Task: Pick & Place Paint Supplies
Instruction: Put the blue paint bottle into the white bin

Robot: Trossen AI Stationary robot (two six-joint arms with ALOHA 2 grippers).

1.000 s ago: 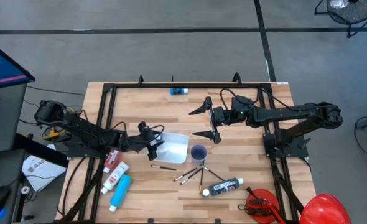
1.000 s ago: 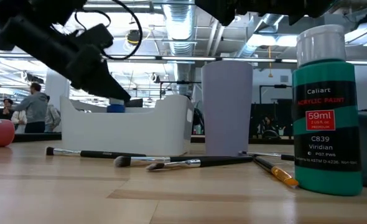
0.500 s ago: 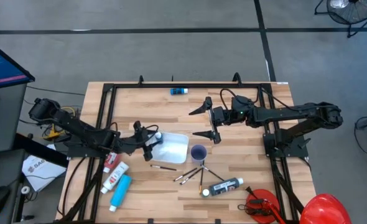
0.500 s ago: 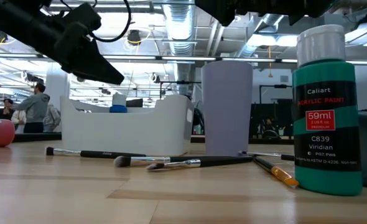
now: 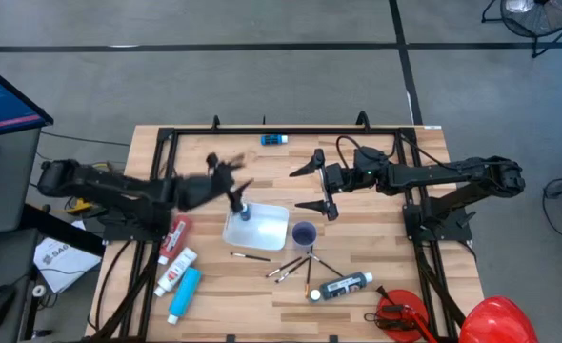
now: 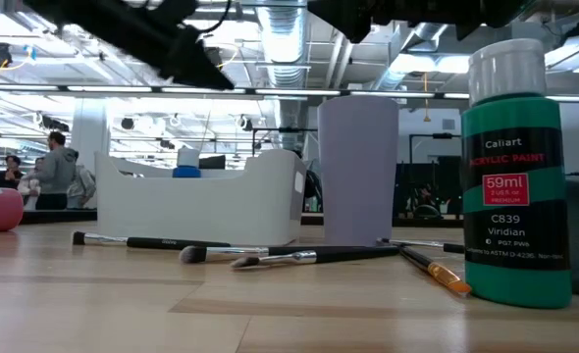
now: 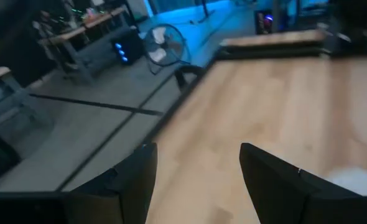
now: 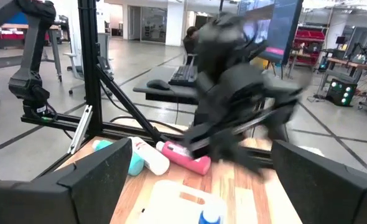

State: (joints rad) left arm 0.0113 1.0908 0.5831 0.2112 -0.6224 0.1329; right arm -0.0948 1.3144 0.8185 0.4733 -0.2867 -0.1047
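A white bin [image 5: 262, 229] stands mid-table with a white-capped blue bottle [image 5: 244, 211] upright inside it. My left gripper [image 5: 230, 183] hangs open above the bin's far left side, nothing between its fingers [image 7: 134, 180]. My right gripper [image 5: 311, 187] waits open, level, right of the bin and above the table. A red tube [image 5: 176, 233], a white red-labelled tube [image 5: 174, 272] and a light blue tube [image 5: 186, 292] lie at the near left. Thin brushes [image 5: 291, 270] and a white-capped dark bottle [image 5: 343, 286] lie on the table near a purple cup [image 5: 304, 233].
A small blue item [image 5: 273, 140] lies near the far edge. A red tool with a black handle [image 5: 400, 314] and a red dome [image 5: 495, 319] sit at the near right corner. A black frame [image 5: 167, 143] runs around the table's sides.
My left gripper has risen out of the white bin and swung toward the table's far edge, rolling a little as it went. The white-capped blue bottle stays standing in the bin. My right arm has kept still.
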